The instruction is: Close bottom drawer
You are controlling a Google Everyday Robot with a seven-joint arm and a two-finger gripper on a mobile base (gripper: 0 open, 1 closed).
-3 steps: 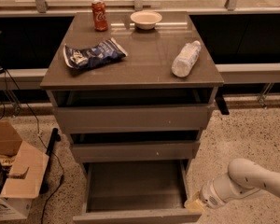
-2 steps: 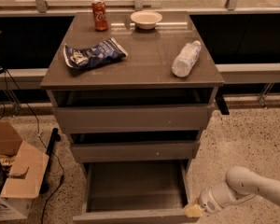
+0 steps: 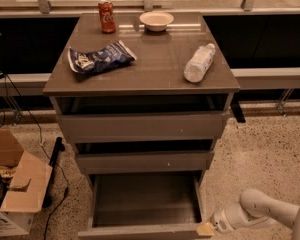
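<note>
- The bottom drawer (image 3: 145, 201) is being shown pulled well out of the grey cabinet (image 3: 155, 74), with its shallow box lying exposed below the two upper drawers (image 3: 140, 128).
- The gripper (image 3: 207, 229) is being held low at the right end of that drawer's front panel, its tan end touching the corner.
- How far the gripper is being opened cannot be told.
- The cabinet top is being occupied by a red can (image 3: 107, 16), a white bowl (image 3: 156, 20), a blue chip bag (image 3: 100, 58) and a clear bottle (image 3: 199, 62) lying on its side.
- A cardboard box (image 3: 20, 189) is being seen on the floor at the left.
</note>
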